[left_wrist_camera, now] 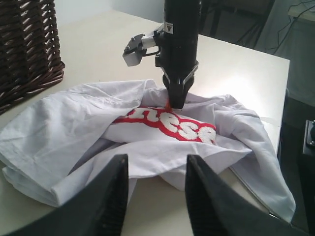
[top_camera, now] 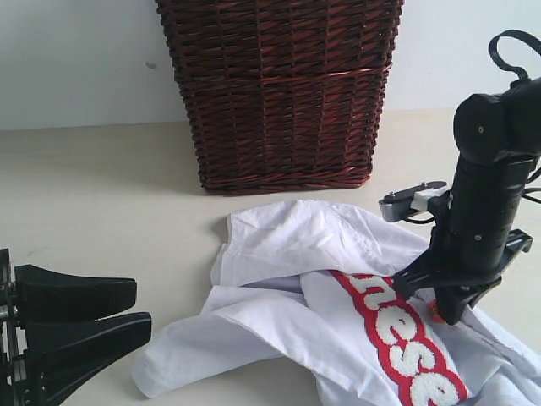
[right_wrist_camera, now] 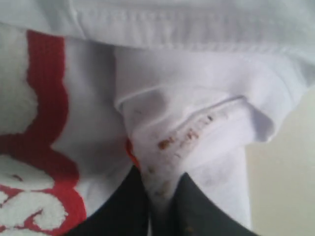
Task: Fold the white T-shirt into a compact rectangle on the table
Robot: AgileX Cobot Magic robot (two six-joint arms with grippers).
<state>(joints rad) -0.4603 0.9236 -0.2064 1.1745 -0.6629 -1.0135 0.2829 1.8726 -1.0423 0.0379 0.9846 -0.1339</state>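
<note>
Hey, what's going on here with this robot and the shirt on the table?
A two-armed robot is working on folding a white T-shirt that lies crumpled on the table in front of a dark wicker basket. The right gripper is down on the shirt, pinching a fold of fabric beside the red lettered patch. The left gripper is open and empty, off to the shirt's side. No neat fold is in place yet.

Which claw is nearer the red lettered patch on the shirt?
Right. The right claw pinches white T-shirt fabric right beside the red patch; the left claw sits open at the shirt's edge, away from the patch.
</note>
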